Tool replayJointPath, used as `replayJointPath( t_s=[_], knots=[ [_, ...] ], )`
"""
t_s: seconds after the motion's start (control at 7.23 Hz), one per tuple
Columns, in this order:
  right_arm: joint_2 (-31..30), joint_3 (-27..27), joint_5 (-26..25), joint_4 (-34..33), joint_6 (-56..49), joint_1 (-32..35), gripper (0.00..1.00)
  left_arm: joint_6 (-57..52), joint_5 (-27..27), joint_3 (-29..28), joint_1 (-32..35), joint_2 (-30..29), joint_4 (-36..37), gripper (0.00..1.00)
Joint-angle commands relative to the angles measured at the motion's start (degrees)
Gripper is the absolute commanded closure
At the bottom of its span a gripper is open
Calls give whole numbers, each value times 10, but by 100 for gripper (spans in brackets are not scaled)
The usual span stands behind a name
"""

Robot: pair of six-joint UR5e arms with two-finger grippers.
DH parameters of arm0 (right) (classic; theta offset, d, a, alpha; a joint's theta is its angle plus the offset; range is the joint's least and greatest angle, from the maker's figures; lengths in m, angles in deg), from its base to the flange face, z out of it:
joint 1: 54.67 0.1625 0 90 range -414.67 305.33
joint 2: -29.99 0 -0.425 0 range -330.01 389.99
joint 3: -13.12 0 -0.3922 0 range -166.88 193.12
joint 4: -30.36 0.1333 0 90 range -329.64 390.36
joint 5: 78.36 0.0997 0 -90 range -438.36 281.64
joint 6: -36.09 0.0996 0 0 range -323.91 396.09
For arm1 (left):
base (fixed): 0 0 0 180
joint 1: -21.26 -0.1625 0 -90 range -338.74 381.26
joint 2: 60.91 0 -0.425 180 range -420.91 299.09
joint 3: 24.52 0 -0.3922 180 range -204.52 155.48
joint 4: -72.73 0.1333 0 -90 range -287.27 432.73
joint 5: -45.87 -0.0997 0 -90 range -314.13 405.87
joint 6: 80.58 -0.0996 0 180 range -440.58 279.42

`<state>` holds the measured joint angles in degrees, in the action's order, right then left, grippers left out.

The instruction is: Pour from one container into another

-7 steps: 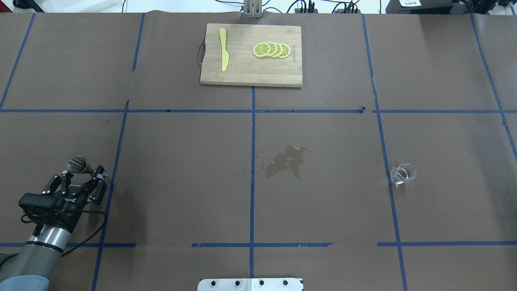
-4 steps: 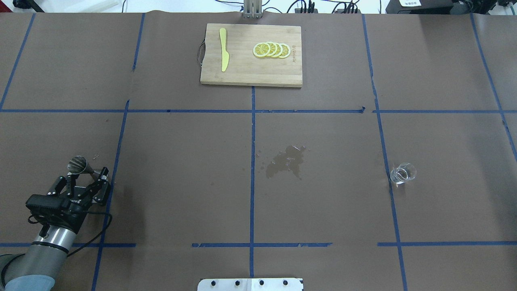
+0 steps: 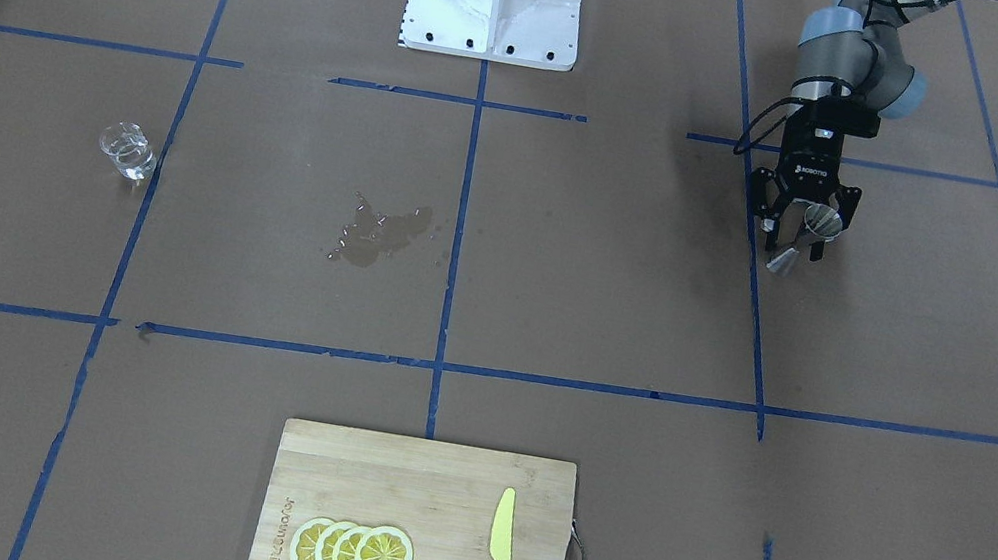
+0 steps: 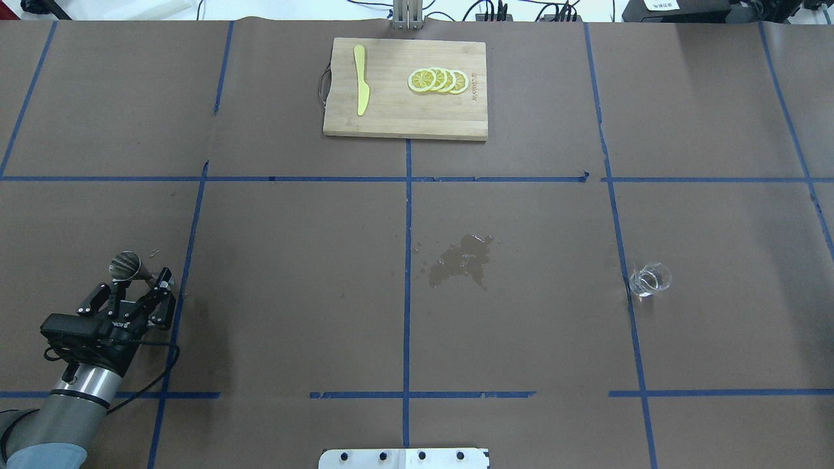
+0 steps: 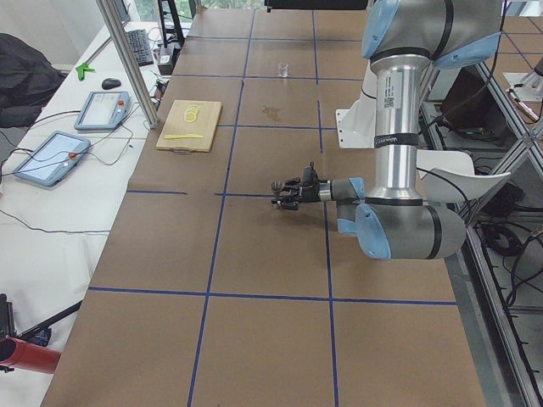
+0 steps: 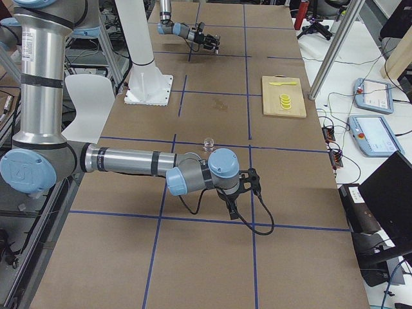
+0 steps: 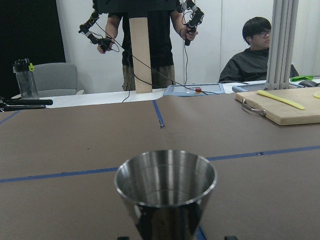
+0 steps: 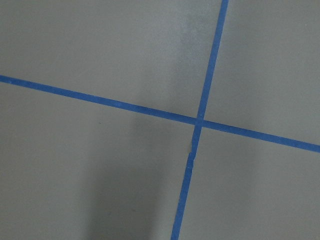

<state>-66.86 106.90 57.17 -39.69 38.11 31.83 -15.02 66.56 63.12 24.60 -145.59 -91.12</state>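
The steel jigger [image 4: 127, 266] stands upright on the table at the near left and fills the centre of the left wrist view [image 7: 166, 187]. My left gripper [image 4: 133, 284] is partly open, with its fingers on either side of the jigger's lower half and not touching it. From the front, the jigger [image 3: 805, 240] sits between those spread fingers. The clear glass cup [image 4: 649, 279] stands alone at the right, far from both grippers. My right gripper [image 6: 233, 207] hangs over bare table near a tape cross; it is open.
A wet spill [image 4: 461, 260] marks the paper at the table's middle. A wooden cutting board [image 4: 391, 124] at the far edge carries lemon slices [image 4: 438, 81] and a yellow knife [image 4: 361, 78]. The robot's base plate [image 4: 404, 458] is at the near edge.
My left gripper has closed a little, still partly open. The jigger and the glass cup have stayed where they were.
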Motion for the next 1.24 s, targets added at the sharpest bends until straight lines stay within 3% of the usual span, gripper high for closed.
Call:
replayJointPath(
  t_s=[0.0, 0.69, 1.11],
  knots=[
    [0, 0, 0, 0, 0, 1, 0, -1, 0, -14, 0, 2, -29, 37],
    [-1, 0, 0, 0, 0, 2, 0, -2, -2, -10, -1, -3, -30, 40],
    [-1, 0, 0, 0, 0, 2, 0, -2, -3, -11, -1, -4, -30, 74]
  ],
)
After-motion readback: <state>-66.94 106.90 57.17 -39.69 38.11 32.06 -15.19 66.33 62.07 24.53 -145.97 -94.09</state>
